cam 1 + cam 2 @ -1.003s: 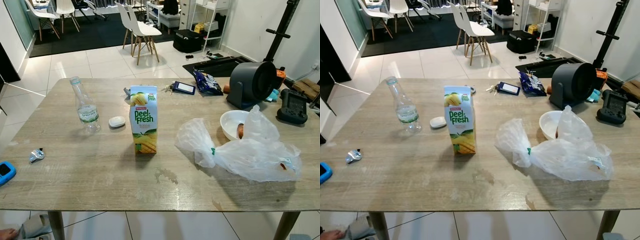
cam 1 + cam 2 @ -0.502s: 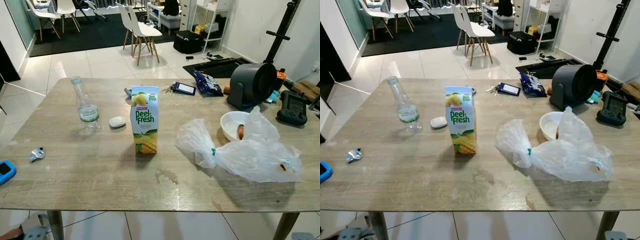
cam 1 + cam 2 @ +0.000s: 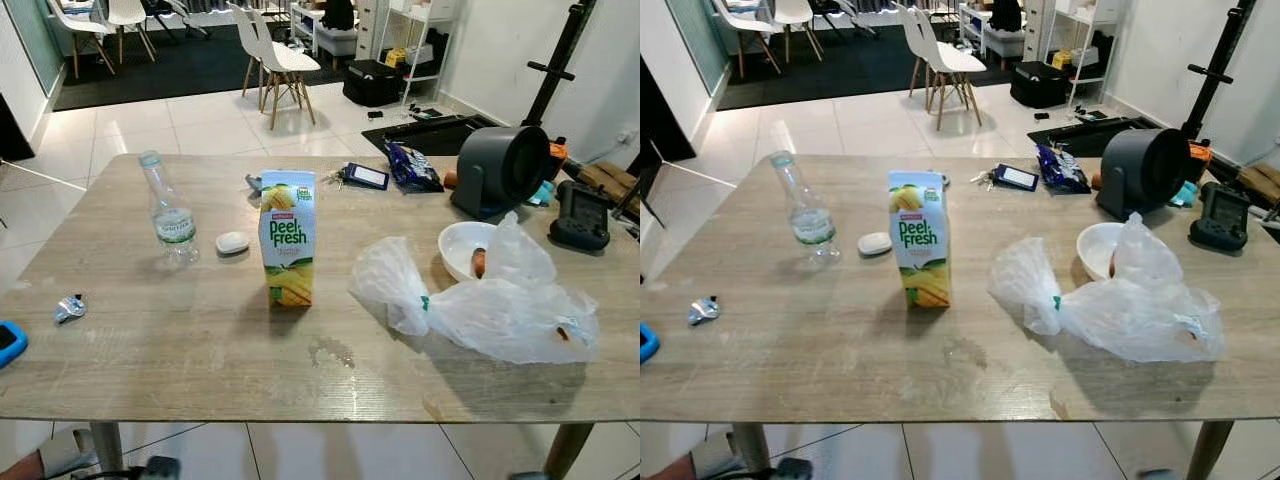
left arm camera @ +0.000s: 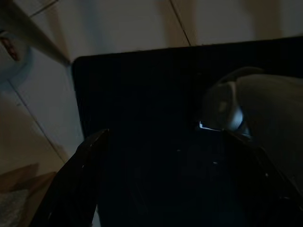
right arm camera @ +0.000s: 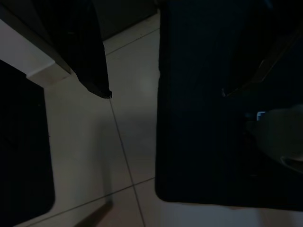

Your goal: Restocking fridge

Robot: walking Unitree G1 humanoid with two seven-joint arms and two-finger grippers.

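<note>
One juice carton (image 3: 287, 238) stands upright mid-table (image 3: 200, 350), label toward you, ready for grasping; water bottle (image 3: 168, 210) near left edge, bagged food (image 3: 500, 300) right; both arms low, moving, finger spread unreadable

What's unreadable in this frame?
- Crumpled clear plastic bag: contents veiled by the film, both eye views.
- White bowl: near side covered by that bag.
- Blue object at the wooden table corner: cut off by the picture's edge.
- Left tool, right tool: wrist views too dark.
</note>
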